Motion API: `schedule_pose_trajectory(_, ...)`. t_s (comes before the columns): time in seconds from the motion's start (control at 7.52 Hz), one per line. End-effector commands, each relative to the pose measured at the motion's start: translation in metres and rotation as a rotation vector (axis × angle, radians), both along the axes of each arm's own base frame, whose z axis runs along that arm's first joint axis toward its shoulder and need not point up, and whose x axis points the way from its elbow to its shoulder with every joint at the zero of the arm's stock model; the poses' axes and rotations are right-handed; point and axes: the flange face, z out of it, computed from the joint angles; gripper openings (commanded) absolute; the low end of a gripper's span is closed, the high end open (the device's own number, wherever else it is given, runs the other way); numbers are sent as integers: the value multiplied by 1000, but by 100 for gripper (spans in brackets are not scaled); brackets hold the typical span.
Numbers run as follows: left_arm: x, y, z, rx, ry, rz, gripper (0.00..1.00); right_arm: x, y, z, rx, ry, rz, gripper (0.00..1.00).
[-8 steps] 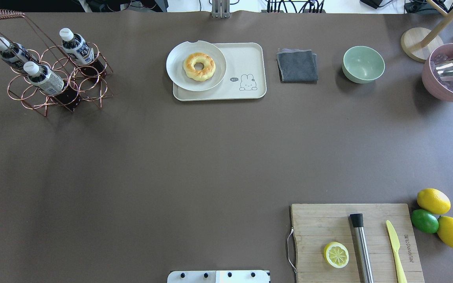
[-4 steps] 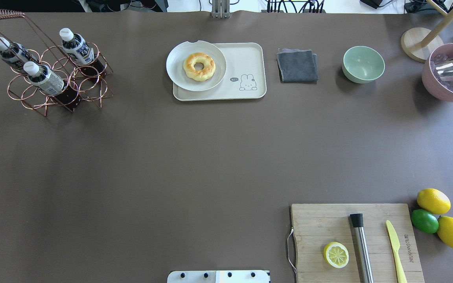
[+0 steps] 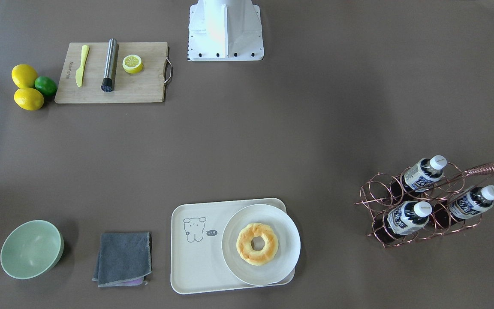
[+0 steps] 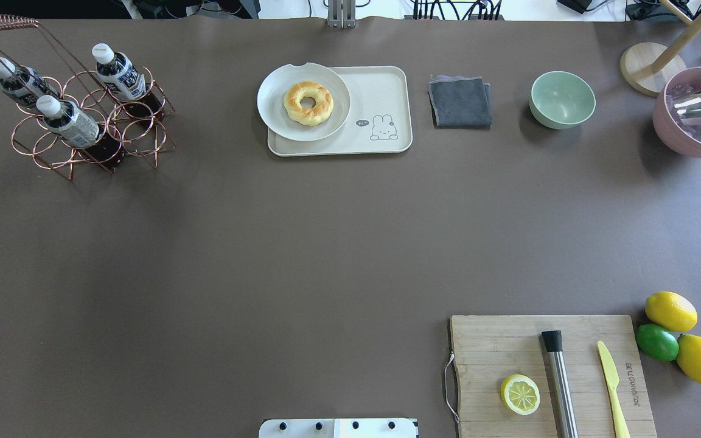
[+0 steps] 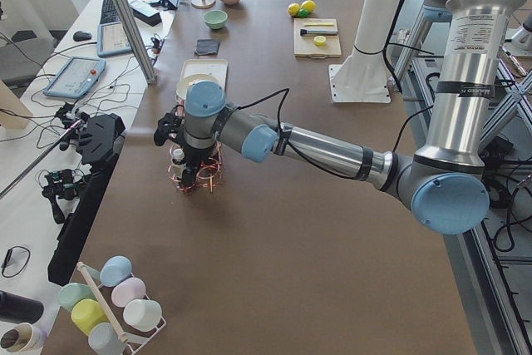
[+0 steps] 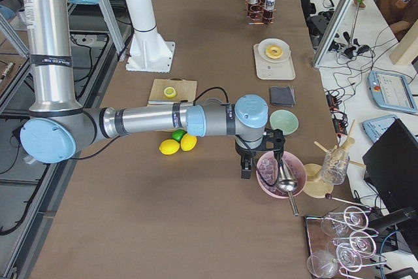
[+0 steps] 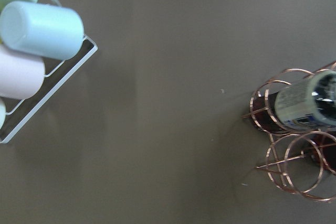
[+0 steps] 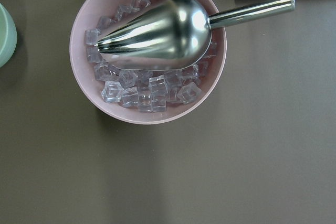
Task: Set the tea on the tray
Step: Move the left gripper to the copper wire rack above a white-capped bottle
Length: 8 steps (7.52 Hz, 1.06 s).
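**A:** Here we go: the left gripper hangs just beside the copper rack, and its wrist camera has the nearest tea at three o'clock, long axis nine-to-three.

**B:** Open or closed?

**A:** Can't tell for either arm. The right gripper is over the ice bowl, well apart (so left is nearer).

**B:** And the tray?

**A:** Three o'clock of the rack overhead. The labels are navy on white, the lettering unreadable.

Tea bottles in rack, well left of tray
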Motion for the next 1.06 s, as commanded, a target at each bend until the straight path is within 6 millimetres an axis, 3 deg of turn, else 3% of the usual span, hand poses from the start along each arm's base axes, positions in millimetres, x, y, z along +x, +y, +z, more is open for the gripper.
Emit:
schedule_pose_trajectory(0.0,62,2,-45,91,87,12,98,-8,-3,-13,6,1,6,100)
schedule_pose_trajectory(0.27,95,8,-60,125,154,13,98,-12,-8,-16,10,9,-2,100)
schedule_pose_trajectory(0.4,104,5,-87,115,187,-16,98,-13,-8,-16,12,7,-4,100)
schedule_pose_trajectory(0.53,105,9,-96,129,191,-15,98,-12,-6,-15,10,6,-3,100)
schedule_pose_trajectory(0.8,118,13,-106,146,130,-60,98,-12,-3,-12,6,6,-5,100)
schedule_pose_trajectory(0.93,141,28,-129,111,83,-111,98,-12,-2,-11,4,6,-5,100)
